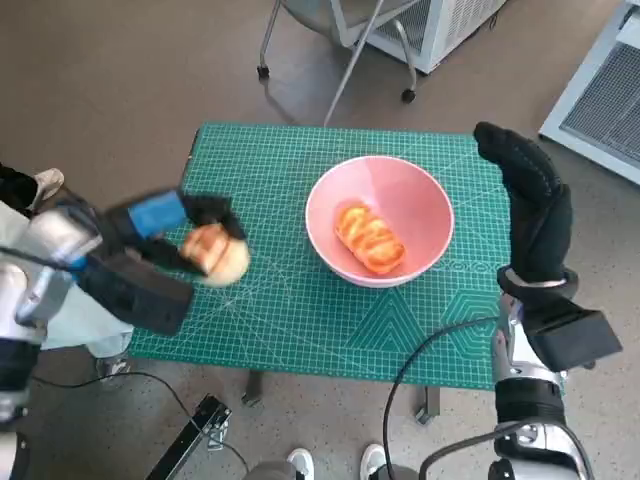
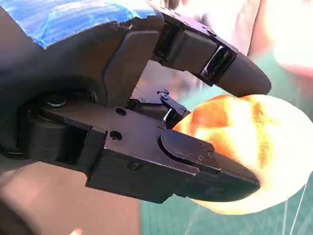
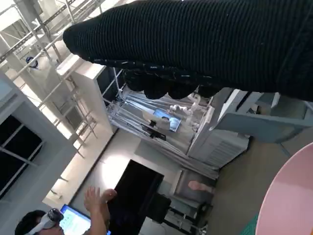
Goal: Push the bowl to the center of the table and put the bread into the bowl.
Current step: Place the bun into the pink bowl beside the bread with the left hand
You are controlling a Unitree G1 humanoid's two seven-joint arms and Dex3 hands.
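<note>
Bread (image 1: 216,253) seemingly clear of table, in left hand (image 1: 190,235).

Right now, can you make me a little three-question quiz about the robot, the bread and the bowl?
1. True or false: the left hand holds a bun.
2. What already lies in the pink bowl?
A. a spoon
B. a bread
C. nothing
3. Fill in: the right hand is raised beside the bowl and holds ____.

Key:
1. True. Its black fingers close round the bun.
2. B.
3. Nothing. It stands at the edge of the green mat.
</note>
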